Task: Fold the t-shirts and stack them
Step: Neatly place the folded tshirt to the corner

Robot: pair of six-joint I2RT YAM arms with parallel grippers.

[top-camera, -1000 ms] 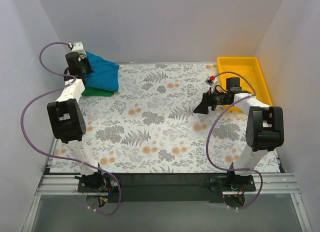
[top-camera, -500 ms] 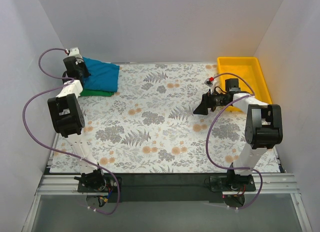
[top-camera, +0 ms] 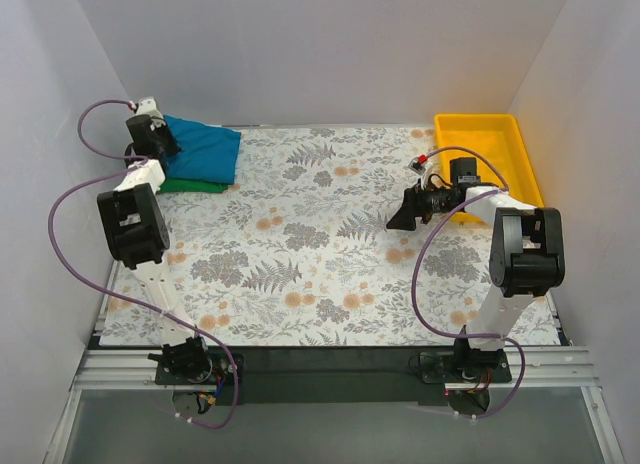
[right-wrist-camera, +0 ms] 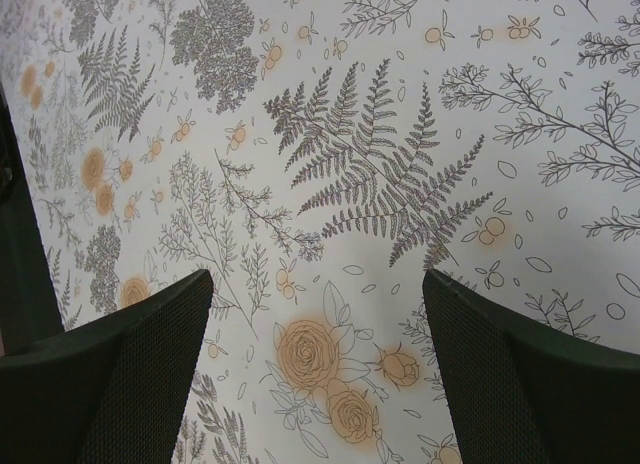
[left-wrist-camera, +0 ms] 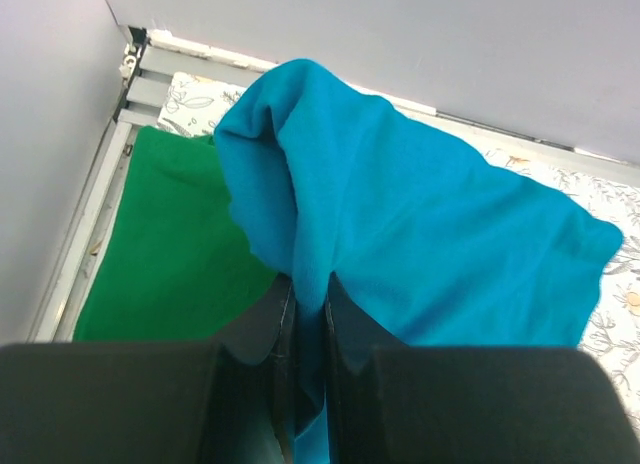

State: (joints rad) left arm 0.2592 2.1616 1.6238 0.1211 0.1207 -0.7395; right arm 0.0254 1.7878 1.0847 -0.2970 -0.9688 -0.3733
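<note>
The teal-blue t-shirt (top-camera: 205, 150) lies folded at the table's far left corner, on top of the green t-shirt (top-camera: 195, 185), whose edge shows beneath it. My left gripper (top-camera: 150, 134) is at that corner, shut on a fold of the teal-blue t-shirt (left-wrist-camera: 400, 214). In the left wrist view the blue cloth runs between the two fingers (left-wrist-camera: 272, 314) and the green t-shirt (left-wrist-camera: 170, 244) lies flat to the left. My right gripper (top-camera: 400, 216) hovers open over the floral cloth right of centre, its fingers (right-wrist-camera: 150, 354) wide apart with nothing between them.
A yellow plastic tray (top-camera: 500, 149) stands at the far right corner. White walls close in the table on the left, back and right. The floral tablecloth (top-camera: 300, 244) covers the table. Purple cables loop beside both arms.
My left gripper has lowered the teal-blue shirt's fold a little. The right arm has barely moved.
</note>
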